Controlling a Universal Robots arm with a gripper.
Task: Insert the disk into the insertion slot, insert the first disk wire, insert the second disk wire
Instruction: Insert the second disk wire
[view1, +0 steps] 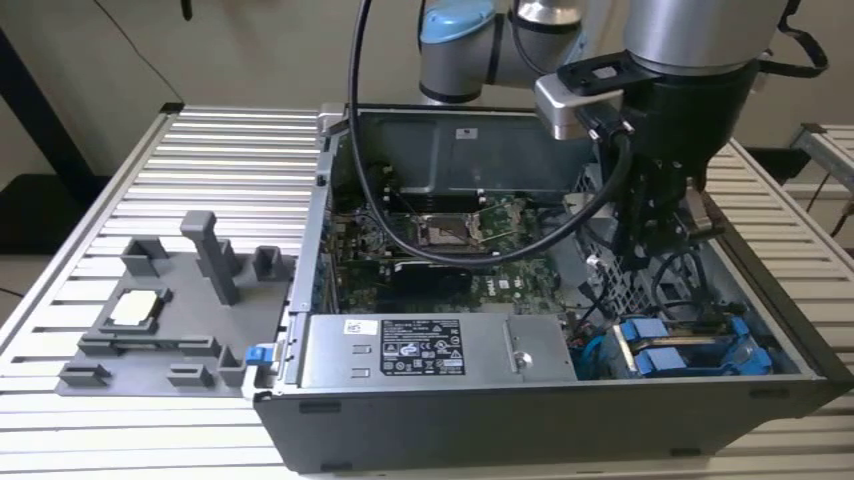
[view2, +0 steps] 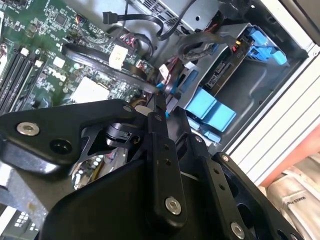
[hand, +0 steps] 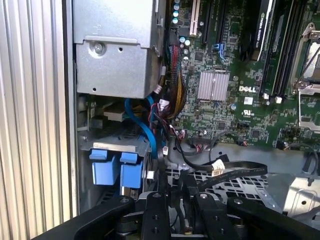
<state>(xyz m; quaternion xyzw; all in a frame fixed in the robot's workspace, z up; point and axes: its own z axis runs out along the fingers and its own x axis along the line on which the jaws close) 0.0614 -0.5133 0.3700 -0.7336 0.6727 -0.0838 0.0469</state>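
Hanging down into the open computer case (view1: 534, 425), the end effector (view1: 651, 248) sits just beside the motherboard (view1: 454, 270), among loose black cables (hand: 235, 172). It is partly open, but whether it has hold of anything, I cannot tell. The disk (view1: 667, 360) lies seated in the insertion slot (hand: 115, 146), at about 5 o'clock from the end effector in the exterior view. Its long axis runs roughly from 9 to 3 o'clock there. Its blue handle ends point toward 9 o'clock, at the power supply box (view1: 427, 350). The case stands on a ribbed bench (view1: 200, 160).
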